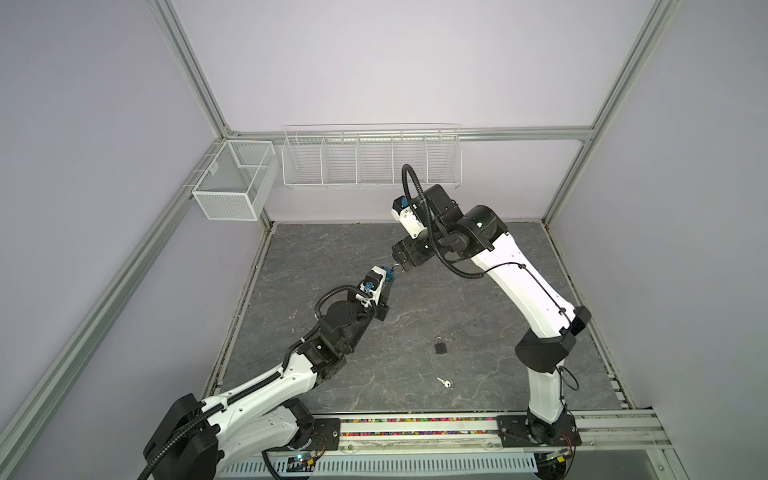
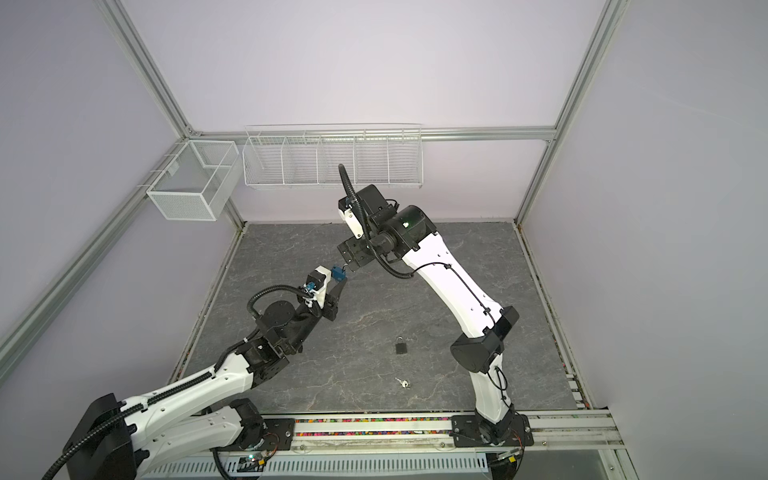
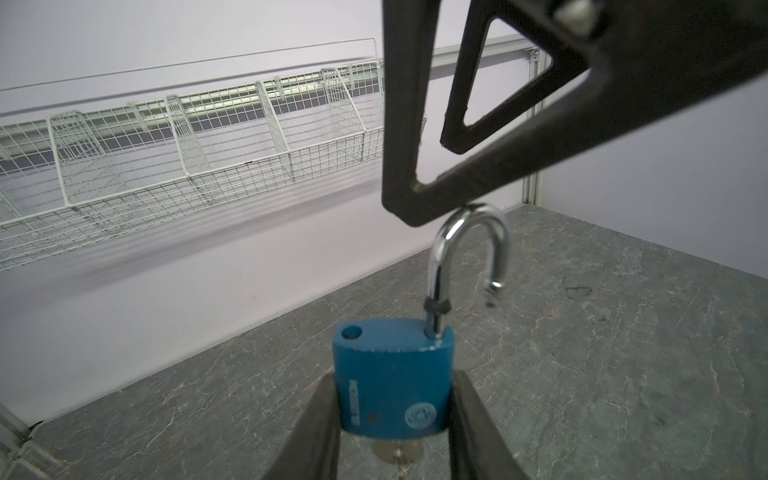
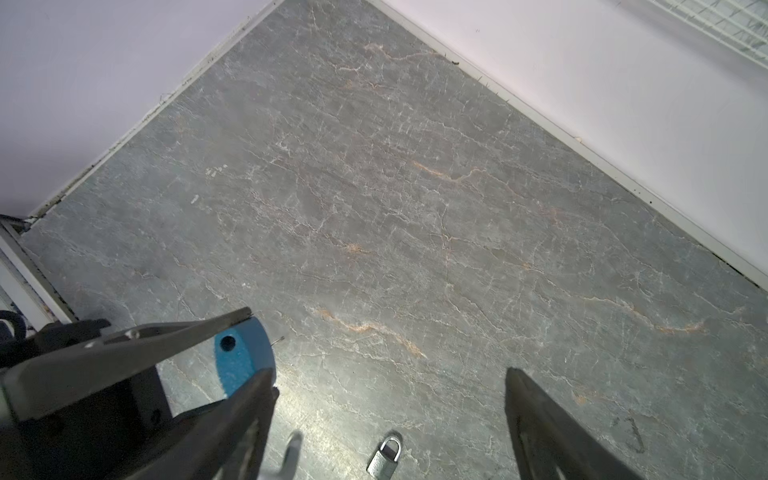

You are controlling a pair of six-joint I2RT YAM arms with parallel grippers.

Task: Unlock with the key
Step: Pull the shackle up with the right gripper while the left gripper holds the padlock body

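The blue padlock (image 3: 392, 386) — clamped in the left fingers (image 3: 316, 428) above the counter's (image 1: 316, 257) middle, key (image 3: 398, 455) inserted, shackle (image 3: 437, 262) sprung — is best held steady while the spread right fingers (image 4: 536, 419) are drawn clear.

You see blue padlock (image 3: 392, 386): painted metal body, satin, lightly scuffed | shackle (image 3: 469, 249): chromed, mirror-glossy | right gripper's fingers (image 3: 405, 124): black plastic, matt, grainy | your table (image 3: 623, 353): grey veined stone-look, smooth, low sheen | far wire baskets (image 3: 187, 158): white coated wire | near loose key (image 1: 444, 382): bright bare metal
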